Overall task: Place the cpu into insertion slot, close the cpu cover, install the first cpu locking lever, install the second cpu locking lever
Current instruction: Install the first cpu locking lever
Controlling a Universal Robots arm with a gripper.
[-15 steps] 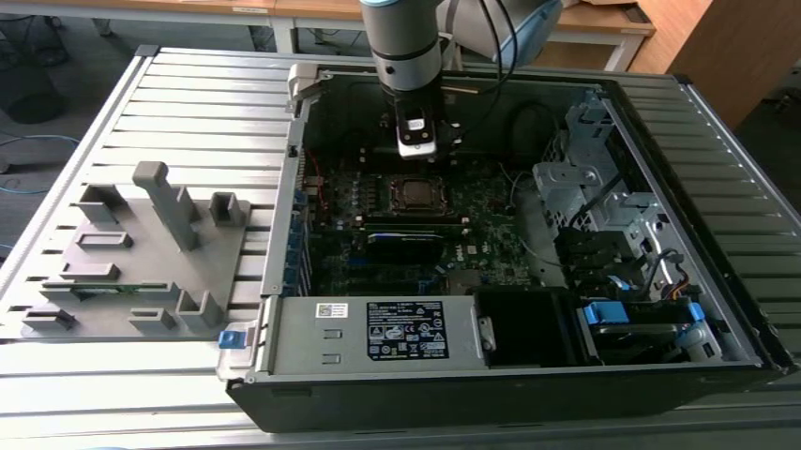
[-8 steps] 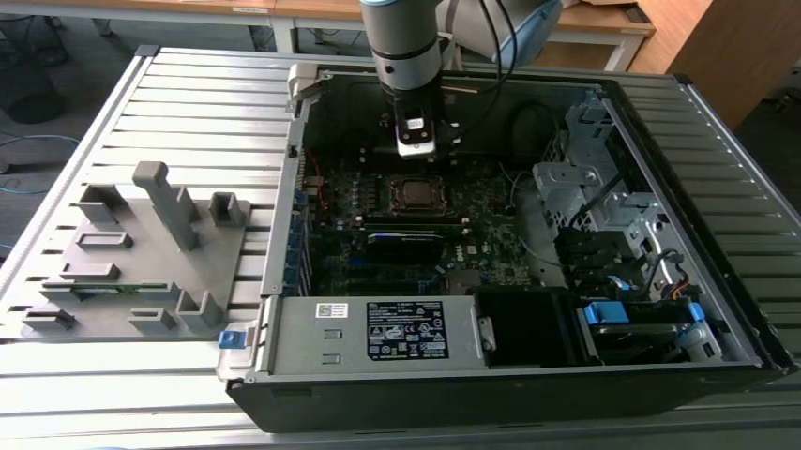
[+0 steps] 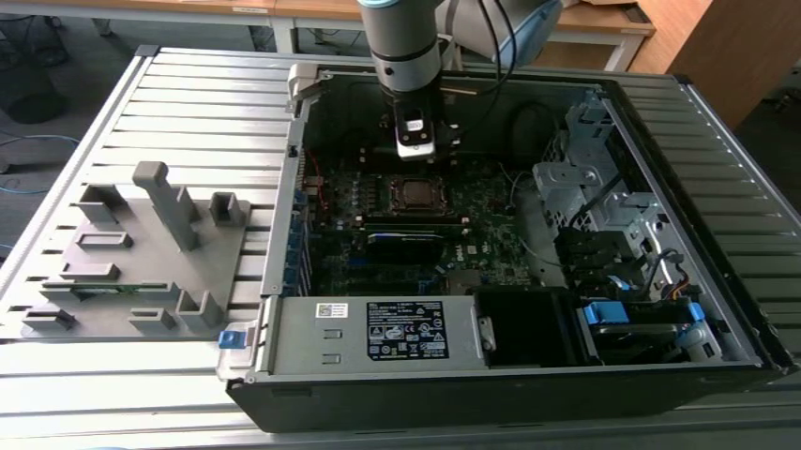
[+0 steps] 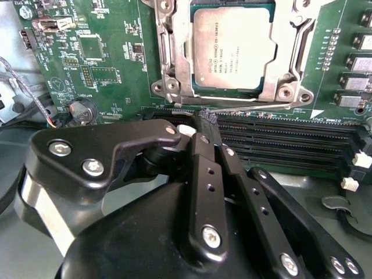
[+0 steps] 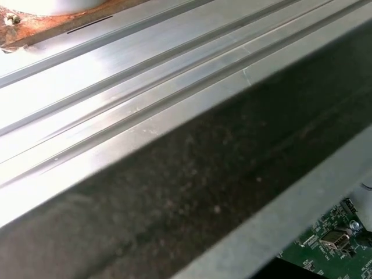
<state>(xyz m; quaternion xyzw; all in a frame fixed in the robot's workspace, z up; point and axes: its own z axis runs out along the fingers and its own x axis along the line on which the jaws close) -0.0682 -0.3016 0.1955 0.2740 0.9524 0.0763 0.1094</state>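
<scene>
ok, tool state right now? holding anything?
Tool: shut, fingers together, holding nothing; tips at a thin wire lever beside the socket, where the chip sits under the metal frame.

Ribbed aluminium worktop (image 3: 188, 103) in even, soft light, wooden desks (image 3: 313, 11) along the far edge, wooden cabinet (image 3: 732, 42) far on the exterior view's right, grey floor (image 3: 51, 112) with perhaps a blue cable (image 3: 28, 142).

printed text on the cpu lid and the power supply label

Cpu (image 4: 232, 46) – dull grey metal top; gripper (image 4: 207, 120) – matt blk.
</scene>
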